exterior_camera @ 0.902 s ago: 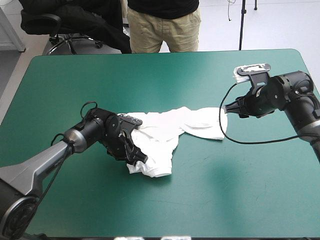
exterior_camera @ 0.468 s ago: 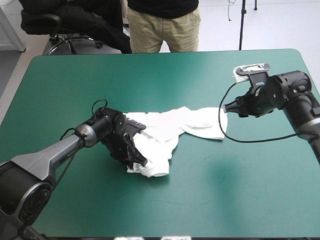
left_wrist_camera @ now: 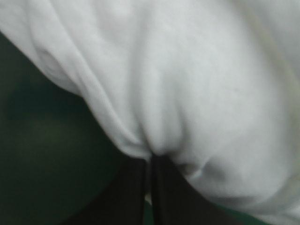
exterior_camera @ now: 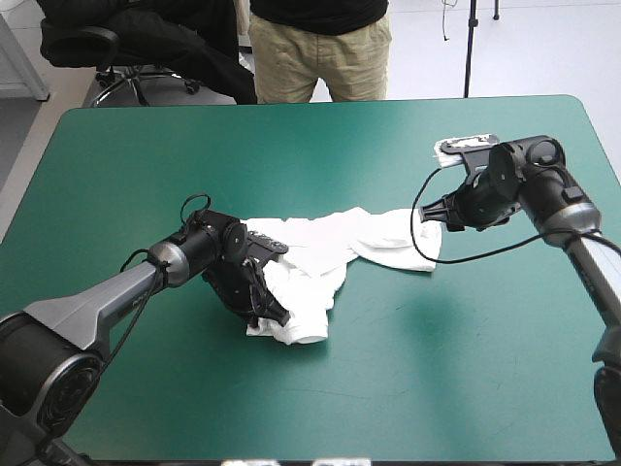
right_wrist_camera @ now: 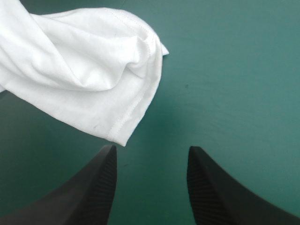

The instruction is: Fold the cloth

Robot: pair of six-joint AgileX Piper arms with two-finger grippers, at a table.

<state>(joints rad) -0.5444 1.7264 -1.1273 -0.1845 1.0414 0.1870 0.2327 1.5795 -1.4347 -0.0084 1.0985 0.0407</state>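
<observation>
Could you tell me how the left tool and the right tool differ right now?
The left tool is shut on the T-shirt; the right tool is open and empty. The left tool touches the T-shirt's crumpled near part; the right tool stands just off its right end, not touching. Both point toward the T-shirt.

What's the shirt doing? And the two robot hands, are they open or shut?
T-shirt: crumpled, lying in a rumpled strip on the table, not folded yet.
Left hand: shut on the T-shirt, pinching a fold at its bunched end.
Right hand: open, holding nothing, the T-shirt's other end just ahead of it.
</observation>
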